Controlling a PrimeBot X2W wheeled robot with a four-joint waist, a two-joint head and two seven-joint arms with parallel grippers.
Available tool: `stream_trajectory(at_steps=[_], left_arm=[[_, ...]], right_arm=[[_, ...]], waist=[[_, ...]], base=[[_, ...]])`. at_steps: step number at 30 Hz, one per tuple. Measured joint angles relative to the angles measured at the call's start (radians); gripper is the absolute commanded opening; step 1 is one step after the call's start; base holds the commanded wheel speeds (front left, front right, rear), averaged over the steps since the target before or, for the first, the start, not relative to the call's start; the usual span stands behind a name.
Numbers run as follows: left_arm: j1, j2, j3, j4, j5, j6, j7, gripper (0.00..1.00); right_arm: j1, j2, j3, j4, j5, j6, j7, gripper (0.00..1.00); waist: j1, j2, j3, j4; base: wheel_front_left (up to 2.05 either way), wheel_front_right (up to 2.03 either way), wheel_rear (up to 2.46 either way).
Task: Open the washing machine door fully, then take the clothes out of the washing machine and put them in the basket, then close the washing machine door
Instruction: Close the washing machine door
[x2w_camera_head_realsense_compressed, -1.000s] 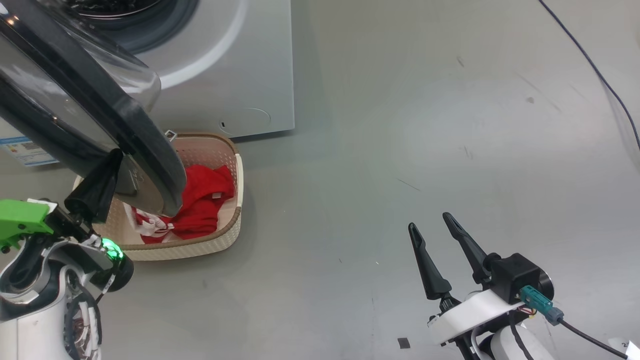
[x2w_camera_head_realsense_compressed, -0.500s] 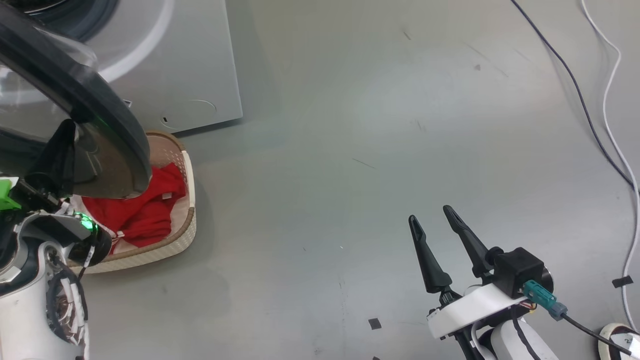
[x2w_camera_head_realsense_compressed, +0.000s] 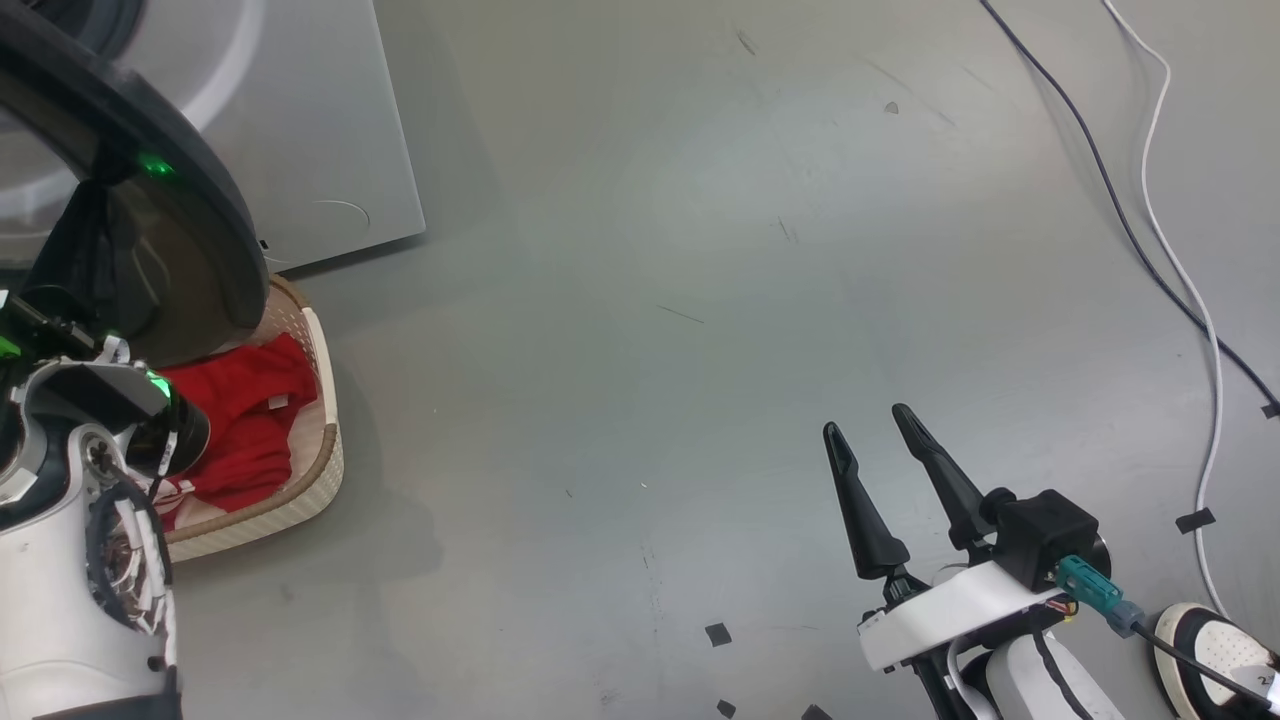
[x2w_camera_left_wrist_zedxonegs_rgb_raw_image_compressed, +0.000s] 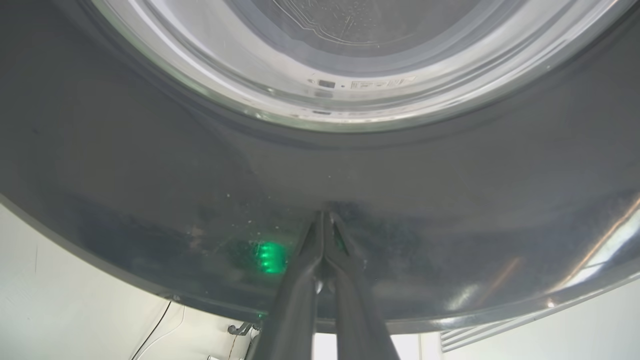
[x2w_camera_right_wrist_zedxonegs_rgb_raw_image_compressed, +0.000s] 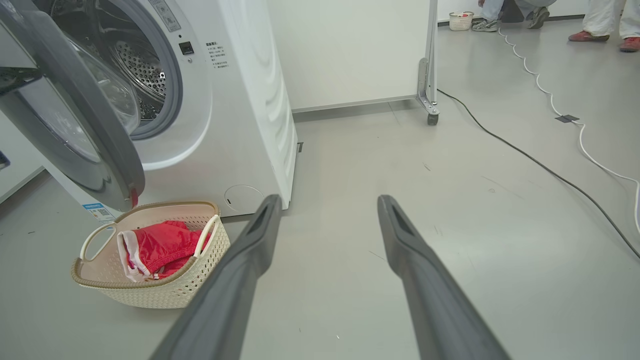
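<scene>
Standing ajar, the large round washing machine door (x2w_camera_right_wrist_zedxonegs_rgb_raw_image_compressed: 70, 110), with its wide glossy black rim and bulging clear glass bowl, is swung out from the big white front-loading washing machine (x2w_camera_right_wrist_zedxonegs_rgb_raw_image_compressed: 240, 100). The machine's grey-ringed mouth exposes the perforated steel drum (x2w_camera_right_wrist_zedxonegs_rgb_raw_image_compressed: 142, 65). The door's lower edge hangs above the rear rim of the small cream perforated plastic basket (x2w_camera_right_wrist_zedxonegs_rgb_raw_image_compressed: 150, 290), which has a brown woven-look rim and two loop handles. The basket sits on the grey floor (x2w_camera_right_wrist_zedxonegs_rgb_raw_image_compressed: 450, 225), just in front of the machine. The bright red fabric clothes (x2w_camera_right_wrist_zedxonegs_rgb_raw_image_compressed: 160, 245) with white trim lie bunched inside the basket, below its rim. The left end effector (x2w_camera_left_wrist_zedxonegs_rgb_raw_image_compressed: 324, 222) has its two dark fingers pressed together, with nothing between them, and its tips touch the black rim of the door, where a green light is reflected. The right end effector (x2w_camera_head_realsense_compressed: 866, 420) is spread wide and holds nothing. It hangs over bare floor, well apart from the basket and the machine.
</scene>
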Motion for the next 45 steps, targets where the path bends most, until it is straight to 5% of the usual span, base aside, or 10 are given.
stream_trajectory(at_steps=[16,29,40,45], left_arm=[[-0.026,-0.006,-0.076,0.084,0.013,-0.013,-0.03,0.0],[0.073,-0.006,-0.24,0.122,0.106,-0.104,0.004,0.0],[0.173,0.024,-0.37,0.122,0.316,-0.213,-0.012,0.0],[0.223,0.072,-0.392,0.123,0.421,-0.221,-0.083,0.0]], right_arm=[[0.0,0.002,-0.044,-0.011,0.01,-0.01,0.0,1.0],[0.002,-0.017,-0.099,-0.021,-0.019,-0.01,0.0,1.0],[0.012,-0.037,-0.115,-0.026,-0.037,-0.01,0.0,1.0],[0.017,-0.044,-0.119,-0.026,-0.041,-0.01,0.0,1.0]], waist=[[0.0,0.0,-0.018,0.018],[0.0,0.0,-0.071,0.116],[0.0,0.0,-0.119,0.235],[0.0,0.0,-0.146,0.282]], base=[[0.0,0.0,0.0],[0.0,0.0,0.0],[0.0,0.0,0.0],[0.0,0.0,0.0]])
